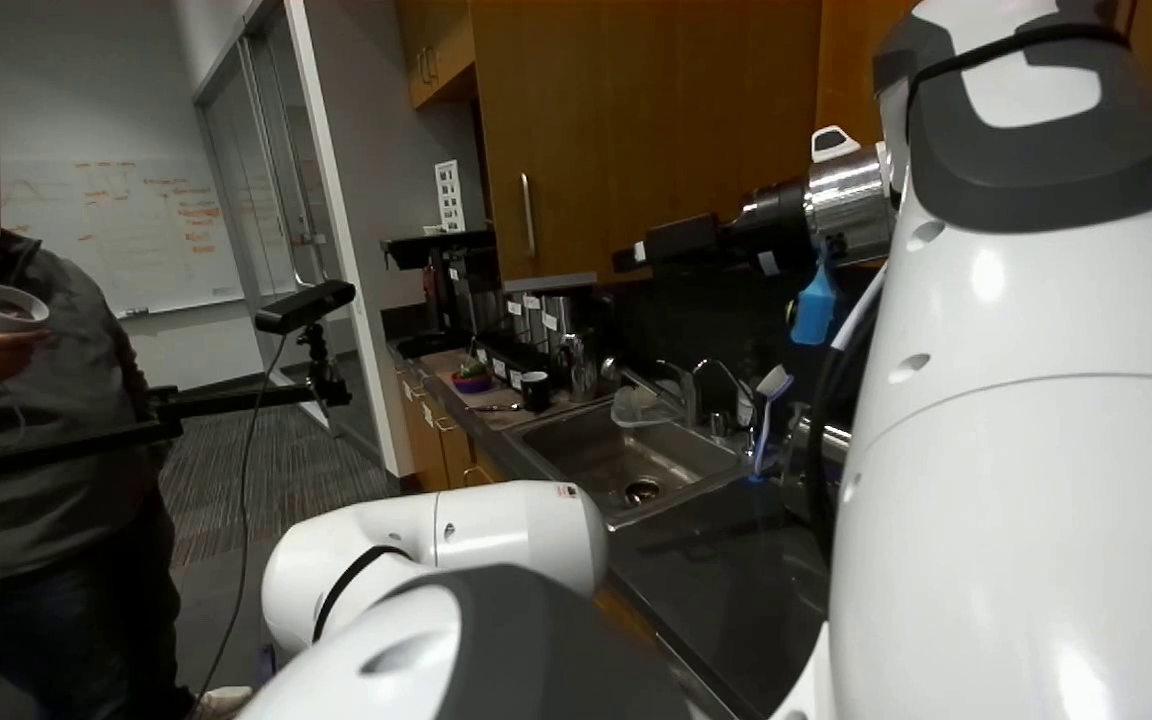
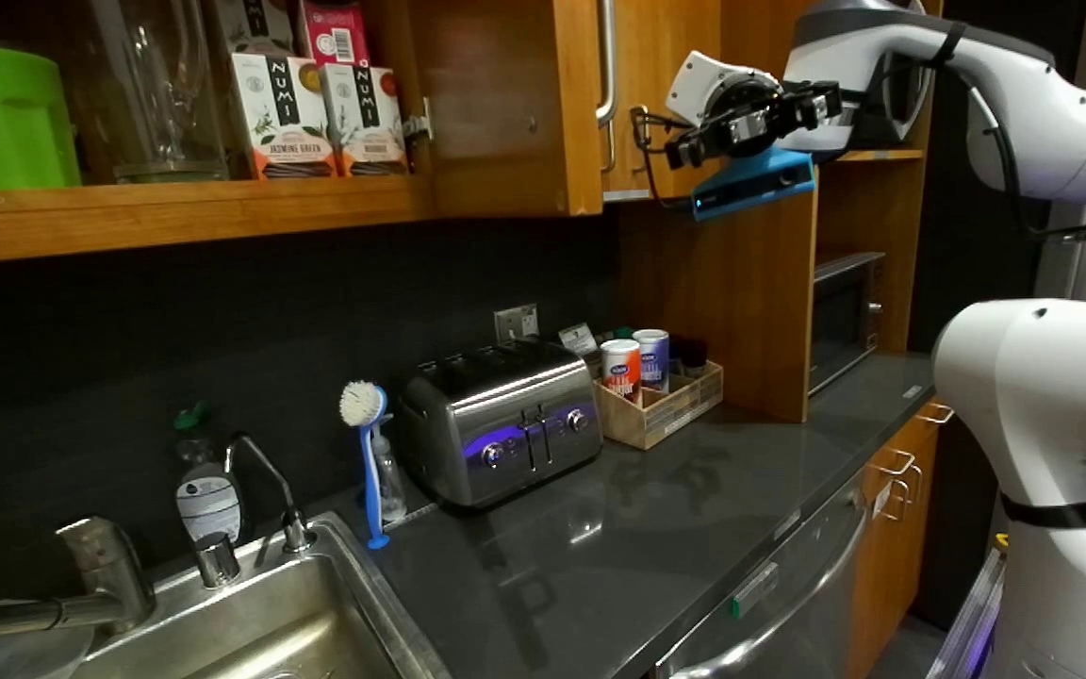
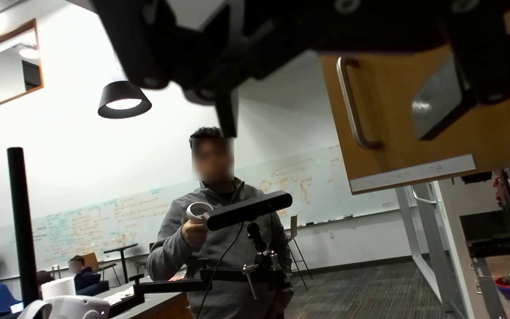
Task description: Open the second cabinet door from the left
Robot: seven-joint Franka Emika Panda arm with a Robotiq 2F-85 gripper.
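Observation:
A wooden cabinet door [image 2: 496, 113] stands swung out from the upper cabinet, with shelves showing beside it. Its metal handle [image 2: 607, 61] is on the outer face. The door [image 1: 656, 120] and handle [image 1: 527, 215] also show in an exterior view. In the wrist view, the door [image 3: 396, 133] and handle [image 3: 356, 104] lie beyond the jaws, the handle appearing between the fingers. My gripper [image 3: 328, 130] is open, its fingers wide apart and nothing between them. In both exterior views the gripper [image 1: 631, 258] [image 2: 752, 124] is near the door's outer side, apart from the handle.
Another closed upper door [image 2: 666, 57] is behind the gripper. Tea boxes [image 2: 284, 118] and a green cup [image 2: 6, 118] stand on the shelf. Below are a toaster [image 2: 505, 424], a wooden box [image 2: 661, 405] and a sink [image 1: 626, 450]. A person [image 3: 219, 239] stands behind a mounted camera [image 3: 250, 210].

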